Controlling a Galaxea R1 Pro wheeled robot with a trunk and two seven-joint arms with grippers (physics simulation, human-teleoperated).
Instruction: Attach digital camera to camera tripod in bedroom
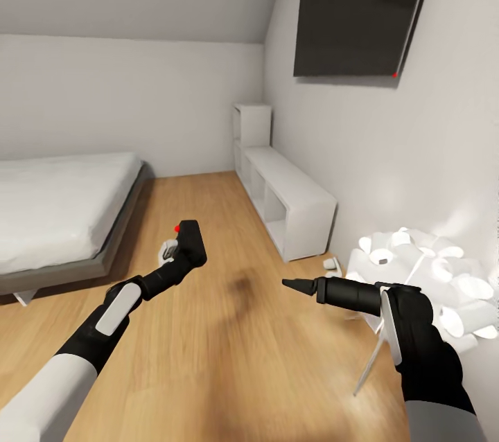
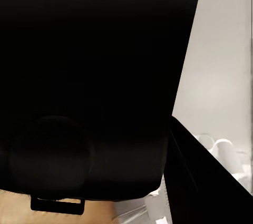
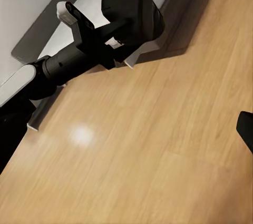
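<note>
The digital camera [image 1: 190, 241], black with a red button on top, is held over the wood floor by my left gripper [image 1: 179, 255], which is shut on it. The camera's dark body [image 2: 89, 76] sits right against the left wrist lens. The right wrist view shows the camera [image 3: 129, 2] held at the end of my left arm. My right gripper [image 1: 389, 298] holds nothing. Its black fingers point left toward the camera. A gap of open floor separates camera and fingertips.
The grey-framed bed [image 1: 62, 210] lies at the left. White cube shelves [image 1: 287, 196] run along the right wall under a dark wall screen [image 1: 360, 9]. A white clustered lamp [image 1: 433, 276] stands by my right arm. Wood floor [image 1: 222, 359] lies between the arms.
</note>
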